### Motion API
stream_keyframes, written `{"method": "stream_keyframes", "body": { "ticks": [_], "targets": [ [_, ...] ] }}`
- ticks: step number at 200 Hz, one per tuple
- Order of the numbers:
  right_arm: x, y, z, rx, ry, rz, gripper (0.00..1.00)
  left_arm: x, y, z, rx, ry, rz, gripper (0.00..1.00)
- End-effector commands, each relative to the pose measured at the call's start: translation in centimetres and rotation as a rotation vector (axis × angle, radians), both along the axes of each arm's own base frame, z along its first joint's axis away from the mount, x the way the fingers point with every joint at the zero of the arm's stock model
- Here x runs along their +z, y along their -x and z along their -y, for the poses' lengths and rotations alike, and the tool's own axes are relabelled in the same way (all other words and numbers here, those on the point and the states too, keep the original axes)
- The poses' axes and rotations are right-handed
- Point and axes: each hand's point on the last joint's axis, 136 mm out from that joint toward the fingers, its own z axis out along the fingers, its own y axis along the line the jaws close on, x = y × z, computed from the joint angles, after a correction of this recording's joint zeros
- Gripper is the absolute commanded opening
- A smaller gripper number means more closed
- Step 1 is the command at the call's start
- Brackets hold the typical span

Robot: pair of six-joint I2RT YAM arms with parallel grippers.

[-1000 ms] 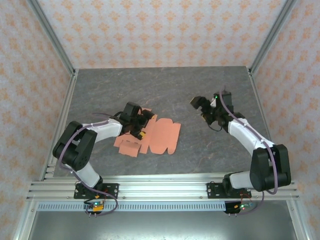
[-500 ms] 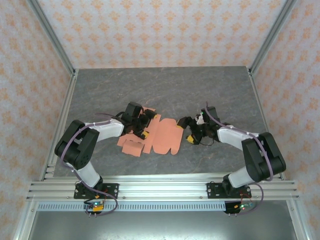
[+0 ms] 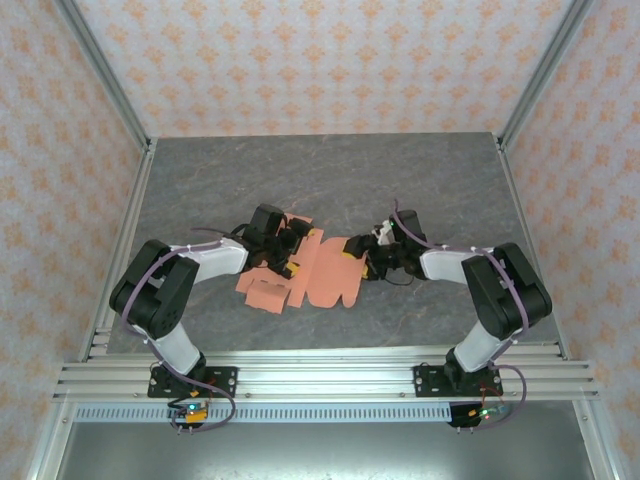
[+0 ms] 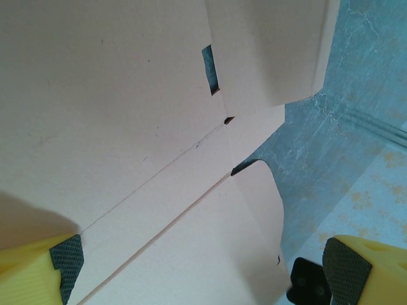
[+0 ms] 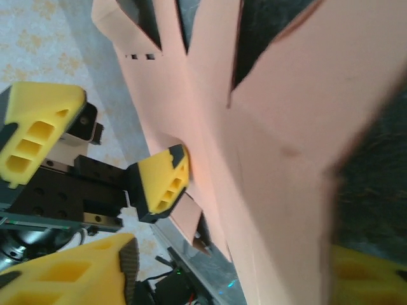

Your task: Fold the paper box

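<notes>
The paper box (image 3: 318, 280) is a flat salmon-orange die-cut sheet with rounded flaps, lying on the grey table between the two arms. My left gripper (image 3: 303, 250) rests low over the sheet's upper left part, jaws wide open. In the left wrist view the sheet (image 4: 140, 159) spans the gap between the yellow fingertips (image 4: 38, 270). My right gripper (image 3: 358, 252) sits at the sheet's upper right edge. In the right wrist view the sheet (image 5: 267, 140) runs edge-on between its fingers (image 5: 82, 270), which stand apart, half narrowed, neither pad pressing the card. The left gripper's yellow fingers (image 5: 162, 178) show beyond.
The grey stone-patterned table (image 3: 330, 180) is walled by patterned panels with metal posts at the corners. An aluminium rail (image 3: 320, 380) runs along the near edge by the arm bases.
My right arm has swung from the back right down and left to the sheet's right edge, and its jaws have narrowed. The left arm has stayed put, still open.
</notes>
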Motion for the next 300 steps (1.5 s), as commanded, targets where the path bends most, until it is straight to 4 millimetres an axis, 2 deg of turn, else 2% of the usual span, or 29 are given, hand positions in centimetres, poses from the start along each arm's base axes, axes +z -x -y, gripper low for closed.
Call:
{"method": "stream_keyframes", "body": {
  "ticks": [1,23,40,56,74,96,118,146,172,191,209,234,243,250,256,269,281,300],
  "targets": [
    [1.8,-1.1,-0.7,0.047,-0.01,0.096,0.43,-2.1,2.4,-0.1,0.022,-0.006,-0.119,1.0],
    [2.0,-0.8,-0.5,0.064,0.006,0.128,0.32,-0.5,1.1,0.7,0.036,0.055,-0.082,1.0],
    [3.0,-0.6,-0.6,0.1,0.013,0.176,0.19,1.4,0.2,0.9,0.033,0.062,-0.046,1.0],
    [3.7,-0.1,0.2,0.136,0.085,0.228,0.14,4.3,-1.0,1.0,0.019,0.069,0.017,1.0],
    [5.5,0.2,1.6,0.172,0.197,0.347,0.1,7.6,-2.0,0.3,-0.014,0.028,0.084,1.0],
    [8.8,-0.4,2.8,0.202,0.307,0.489,0.07,11.1,-3.2,-2.2,-0.009,-0.051,0.153,1.0],
    [12.3,-1.4,3.7,0.232,0.408,0.587,0.06,14.3,-4.9,-5.8,0.029,-0.116,0.23,1.0],
    [16.9,-3.8,6.4,0.183,0.632,0.741,0.06,16.3,-6.5,-9.7,0.02,-0.207,0.295,1.0],
    [20.6,-4.1,7.7,0.203,0.802,0.886,0.07,16.1,-6.6,-12.3,-0.037,-0.264,0.283,1.0],
    [21.0,-3.6,7.3,0.281,0.932,0.956,0.09,15.2,-6.6,-13.6,-0.054,-0.287,0.251,1.0],
    [19.7,-3.0,5.8,0.35,1.033,0.971,0.12,13.8,-6.8,-14.0,-0.041,-0.283,0.224,1.0],
    [15.6,-1.3,1.6,0.446,1.063,0.962,0.16,11.4,-6.3,-14.6,-0.04,-0.319,0.17,1.0],
    [13.8,-0.1,-0.4,0.491,1.036,0.935,0.27,10.6,-5.9,-15.1,-0.027,-0.341,0.158,1.0],
    [12.4,1.2,-2.5,0.539,0.971,0.903,0.41,10.1,-5.6,-15.3,-0.021,-0.35,0.153,1.0],
    [11.5,2.4,-4.2,0.573,0.895,0.87,0.48,9.8,-5.5,-15.4,-0.021,-0.355,0.157,1.0],
    [10.1,4.5,-7.0,0.616,0.746,0.823,0.54,9.1,-5.2,-15.5,-0.032,-0.365,0.157,1.0],
    [9.9,5.1,-7.7,0.593,0.671,0.819,0.57,8.6,-5.0,-15.5,-0.054,-0.382,0.157,1.0],
    [11.7,3.9,-6.2,0.487,0.694,0.87,0.7,7.8,-4.9,-15.4,-0.092,-0.4,0.165,1.0]
  ]
}}
